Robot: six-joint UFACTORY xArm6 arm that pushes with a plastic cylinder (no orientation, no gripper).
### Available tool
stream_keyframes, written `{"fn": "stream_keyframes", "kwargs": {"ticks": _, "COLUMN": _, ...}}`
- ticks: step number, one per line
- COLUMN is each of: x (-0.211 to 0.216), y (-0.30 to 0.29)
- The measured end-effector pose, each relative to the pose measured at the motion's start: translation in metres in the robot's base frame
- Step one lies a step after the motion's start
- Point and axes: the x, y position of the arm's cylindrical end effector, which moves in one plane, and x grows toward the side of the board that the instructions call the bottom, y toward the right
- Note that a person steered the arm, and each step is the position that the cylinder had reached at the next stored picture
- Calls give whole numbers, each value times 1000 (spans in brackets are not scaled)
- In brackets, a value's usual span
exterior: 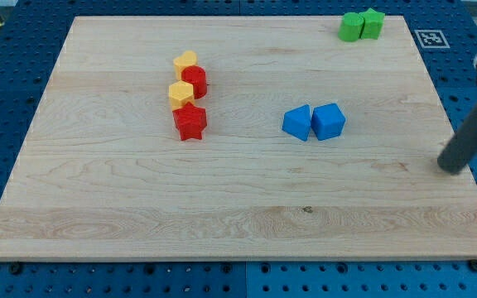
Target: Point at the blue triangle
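Observation:
Two blue blocks sit side by side right of the board's middle. The left one [297, 122] looks like the blue triangle; the right one [329, 121] is a blockier blue shape. My rod comes in from the view's right edge, and my tip [451, 165] is moving low over the board near its right edge. The tip is well to the right of, and a little below, both blue blocks, touching neither.
A column of blocks stands left of centre: a yellow block [185, 62], a red round block [195, 80], a yellow block [180, 93] and a red star [190, 122]. Two green blocks [361, 25] sit at the top right corner. A marker tag [430, 38] lies off the board.

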Motion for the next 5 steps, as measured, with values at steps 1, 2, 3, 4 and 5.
{"fn": "stream_keyframes", "kwargs": {"ticks": 1, "x": 15, "y": -51}}
{"fn": "stream_keyframes", "kwargs": {"ticks": 2, "x": -4, "y": -123}}
{"fn": "stream_keyframes", "kwargs": {"ticks": 3, "x": -24, "y": -202}}
{"fn": "stream_keyframes", "kwargs": {"ticks": 4, "x": -50, "y": -243}}
{"fn": "stream_keyframes", "kwargs": {"ticks": 5, "x": -75, "y": -222}}
